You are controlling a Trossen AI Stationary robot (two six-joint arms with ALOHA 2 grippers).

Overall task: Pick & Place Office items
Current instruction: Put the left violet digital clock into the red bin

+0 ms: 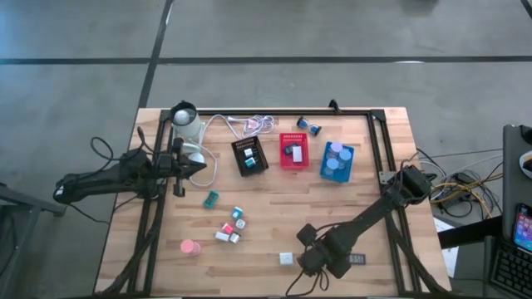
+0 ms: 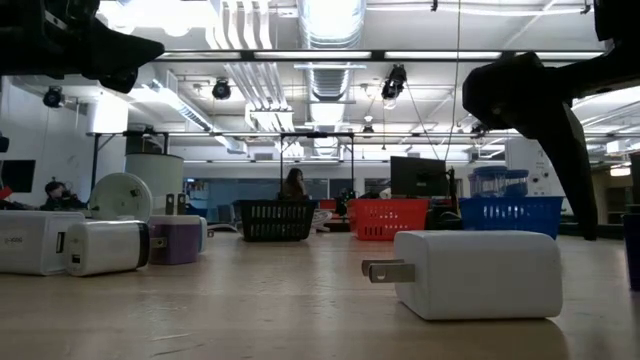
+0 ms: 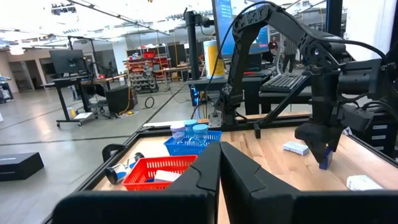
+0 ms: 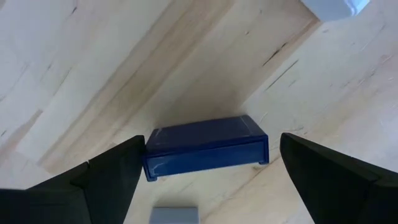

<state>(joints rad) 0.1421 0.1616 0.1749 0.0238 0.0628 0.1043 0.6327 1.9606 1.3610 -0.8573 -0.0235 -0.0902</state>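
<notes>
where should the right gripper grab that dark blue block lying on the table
Judging by its pose, come straight down on the dark blue block and pinch across its two short ends. It lies flat on the table, and the open right gripper already straddles it lengthwise, fingers outside each end.

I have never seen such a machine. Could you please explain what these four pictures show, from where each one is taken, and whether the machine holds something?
It is a robot with two dark arms at a wooden table. One picture looks straight down, one looks level across the table top, and two come from cameras on the arms' wrists.

On the table stand a black tray, a red tray and a blue tray, with small office items scattered in front, such as a pink roll and a white block.

The left gripper waits near the table's left edge, jaws shut and empty. The right gripper hangs low with its jaws open on either side of a dark blue block. Nothing is held yet.
</notes>
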